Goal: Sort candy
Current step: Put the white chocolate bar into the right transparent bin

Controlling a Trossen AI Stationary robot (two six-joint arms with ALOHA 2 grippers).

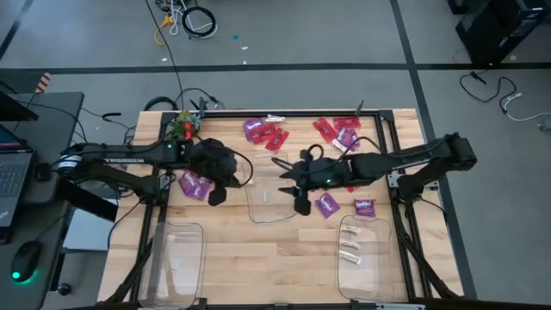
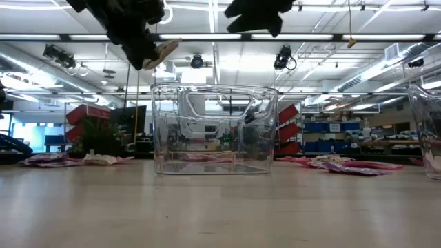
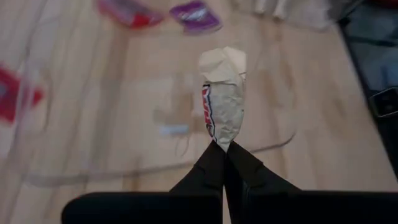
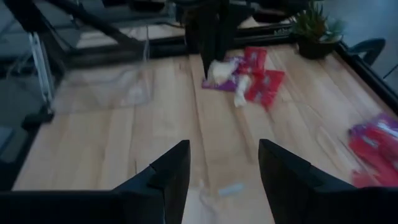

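The left tool [image 3: 225,144] is pinched tight on one whitish-cream candy [image 3: 222,99], which sticks out from its tips, up off the desk [image 1: 284,250]. In the low view that candy [image 2: 160,54] is high in the air, up and to one side of the clear middle bin [image 2: 215,129]. From above, the left tool [image 1: 216,195] hangs just beside the edge of the middle bin [image 1: 274,203], and a small heap of purple and red candy [image 1: 194,184] lies on the desk right next to it. The right tool [image 4: 222,163] has its two fingers spread wide with nothing between them. From above, the right tool [image 1: 300,203] is over the far side of the middle bin. Two purple packets [image 1: 344,206] lie on the desk just beside it. More red and purple candy [image 1: 337,133] is spread out behind both tools, near the back of the desk. A clear bin [image 1: 361,254] near the right arm has a few whitish-cream pieces [image 1: 349,251] in it. Another clear bin [image 1: 178,263] sits near the left arm.
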